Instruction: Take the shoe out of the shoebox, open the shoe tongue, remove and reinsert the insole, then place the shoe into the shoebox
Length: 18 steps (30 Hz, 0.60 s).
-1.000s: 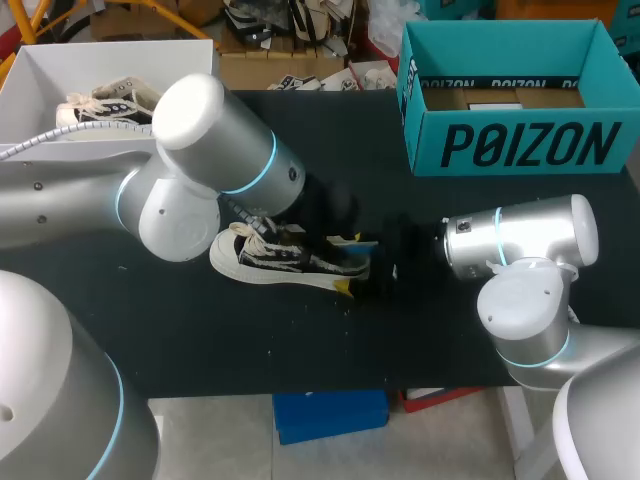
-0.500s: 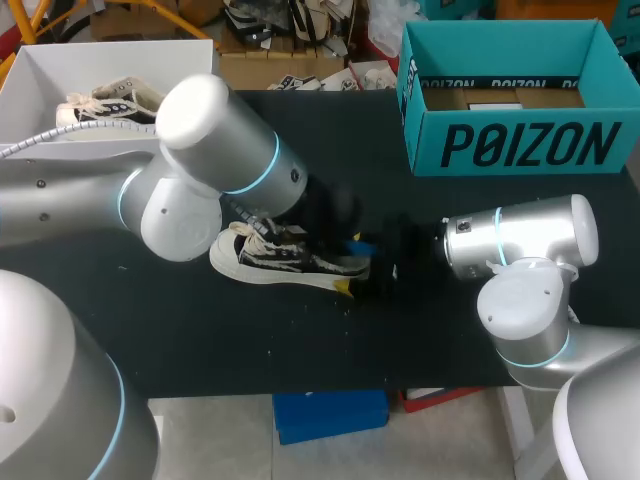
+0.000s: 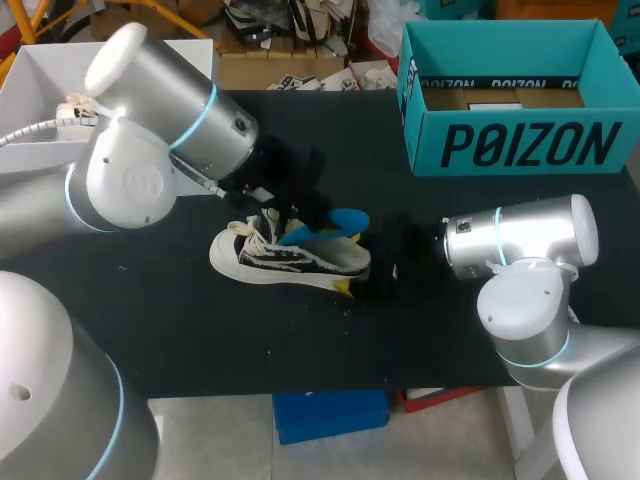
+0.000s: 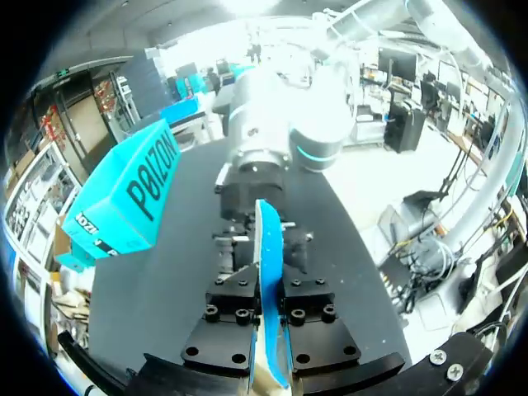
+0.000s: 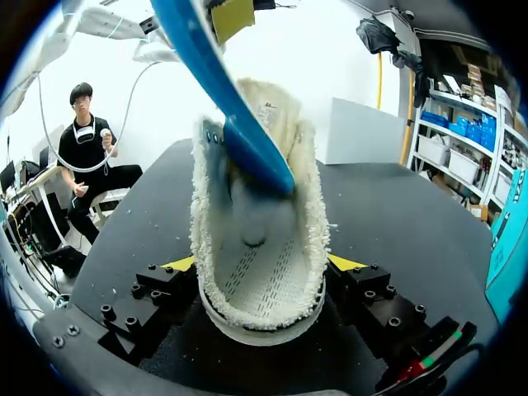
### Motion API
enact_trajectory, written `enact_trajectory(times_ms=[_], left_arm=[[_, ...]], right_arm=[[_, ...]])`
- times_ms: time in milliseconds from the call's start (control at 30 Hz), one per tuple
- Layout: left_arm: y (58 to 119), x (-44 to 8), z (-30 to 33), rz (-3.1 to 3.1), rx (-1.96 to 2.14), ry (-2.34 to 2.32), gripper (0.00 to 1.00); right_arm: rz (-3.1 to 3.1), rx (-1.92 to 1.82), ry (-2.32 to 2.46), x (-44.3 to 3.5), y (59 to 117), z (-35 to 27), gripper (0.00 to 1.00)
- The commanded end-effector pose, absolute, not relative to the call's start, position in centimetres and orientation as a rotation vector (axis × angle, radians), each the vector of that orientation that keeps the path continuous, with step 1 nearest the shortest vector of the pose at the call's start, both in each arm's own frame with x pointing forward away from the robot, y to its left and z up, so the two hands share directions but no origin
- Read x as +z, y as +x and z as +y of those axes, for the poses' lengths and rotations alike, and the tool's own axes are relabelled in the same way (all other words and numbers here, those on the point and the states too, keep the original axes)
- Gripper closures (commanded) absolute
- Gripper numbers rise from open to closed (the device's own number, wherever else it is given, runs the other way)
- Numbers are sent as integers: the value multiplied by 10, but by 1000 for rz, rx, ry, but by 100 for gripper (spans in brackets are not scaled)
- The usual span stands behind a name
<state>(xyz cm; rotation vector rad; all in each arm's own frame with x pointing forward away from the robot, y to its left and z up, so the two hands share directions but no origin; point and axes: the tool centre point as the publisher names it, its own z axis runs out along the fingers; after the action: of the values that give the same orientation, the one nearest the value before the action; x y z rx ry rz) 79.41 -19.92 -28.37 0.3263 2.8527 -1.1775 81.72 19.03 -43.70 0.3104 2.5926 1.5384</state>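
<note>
A black-and-white sneaker [image 3: 268, 258] stands upright on the black table [image 3: 200, 330], heel toward my right arm. My right gripper [image 3: 352, 265] is shut on the heel; in the right wrist view its yellow tips press the shoe [image 5: 272, 165] from both sides, right gripper [image 5: 261, 264]. A blue insole [image 3: 335, 221] sticks up out of the shoe's mouth, its lower end still inside. My left gripper [image 3: 315, 213] is shut on the insole above the shoe; the insole [image 4: 268, 272] stands edge-on between its fingers, left gripper [image 4: 268, 330]. The teal shoebox [image 3: 510, 140] stands open at the back right.
A white box [image 3: 40, 70] at the back left holds another sneaker [image 3: 105, 105]. My left arm's big elbow joint [image 3: 140, 170] hangs over the table's left half. My right arm's wrist [image 3: 520, 240] lies just right of the shoe.
My left gripper closed on the insole, then rose and drew back to the left, pulling the blue insole up out of the shoe. The right arm and shoe stayed put.
</note>
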Motion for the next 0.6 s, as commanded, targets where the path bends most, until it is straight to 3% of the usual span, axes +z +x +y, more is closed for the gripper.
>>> enact_trajectory(times_ms=[33,600], left_arm=[[786,-236,-184,2845,-1241,240,100],[779,-127,-186,2841,-1875,164,100]], right_arm=[[2594,1536,313,-440,817,193,100],[2594,1536,313,-440,817,193,100]])
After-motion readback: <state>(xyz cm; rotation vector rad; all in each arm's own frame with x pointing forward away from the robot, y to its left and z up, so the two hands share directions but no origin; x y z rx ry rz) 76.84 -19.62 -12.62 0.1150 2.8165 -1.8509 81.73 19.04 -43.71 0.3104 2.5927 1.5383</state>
